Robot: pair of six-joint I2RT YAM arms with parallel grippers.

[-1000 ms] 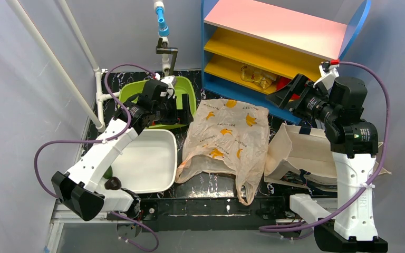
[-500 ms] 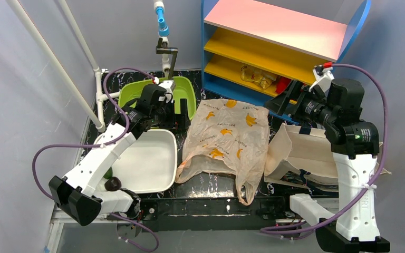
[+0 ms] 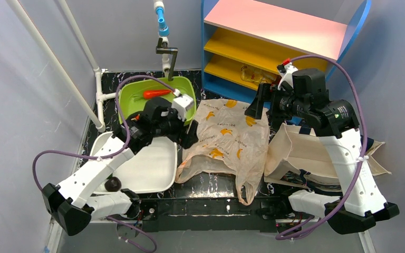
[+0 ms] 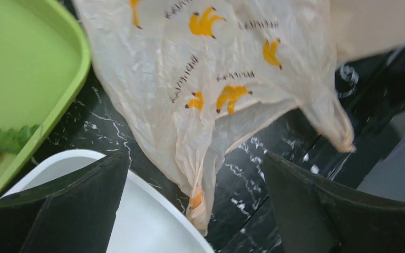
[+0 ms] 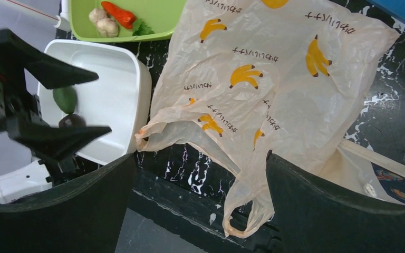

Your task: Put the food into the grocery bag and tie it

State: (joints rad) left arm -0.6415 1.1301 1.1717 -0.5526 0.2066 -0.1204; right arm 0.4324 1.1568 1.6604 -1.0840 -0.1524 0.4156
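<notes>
Hovering by the flat grocery bag [image 3: 227, 138]: left gripper [image 3: 189, 134], right gripper [image 3: 254, 104] both spread apart, empty. Next: pinch its near rim, open it.

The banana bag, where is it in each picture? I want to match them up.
Top external: the banana bag lies flat in the middle of the picture, just right of the white tub.
Left wrist: the banana bag fills the upper middle; the white tub peeks in at the bottom left.
Right wrist: the banana bag spreads across the middle and right; the white tub is on its left.
Shared landmark: the white tub beside the bag.
</notes>
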